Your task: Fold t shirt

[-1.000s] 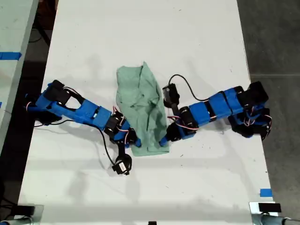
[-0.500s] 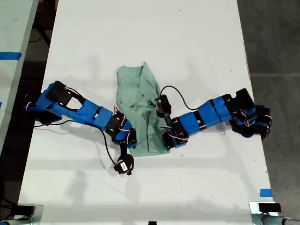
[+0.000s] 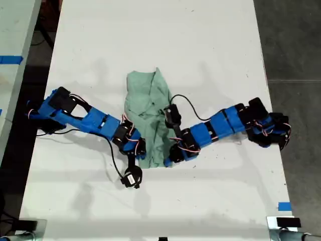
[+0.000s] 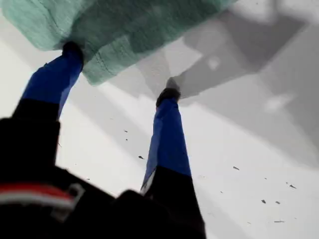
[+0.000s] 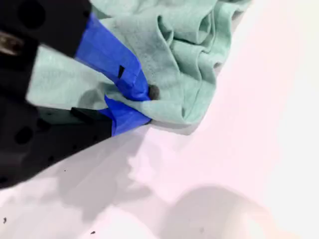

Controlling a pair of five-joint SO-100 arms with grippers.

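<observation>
The pale mint-green t shirt lies wrinkled in the middle of the white table, narrowing toward its near end. My second gripper, on the arm coming from the exterior view's right, is shut on the shirt's near corner; its wrist view shows the blue fingers pinching the folded hem. My first gripper, on the arm from the exterior view's left, stands open at the shirt's other near edge. One finger touches the hem; the other finger rests on bare table.
Black cables loop over both arms, one ending at a small camera on the left arm's wrist. A blue tape mark sits near the table's front corner at the exterior view's right. Dark floor borders the table there; another table stands at the left.
My second gripper has swung toward the exterior view's left, dragging the shirt's near corner inward, so the shirt's near end is narrower. The first arm has barely moved.
</observation>
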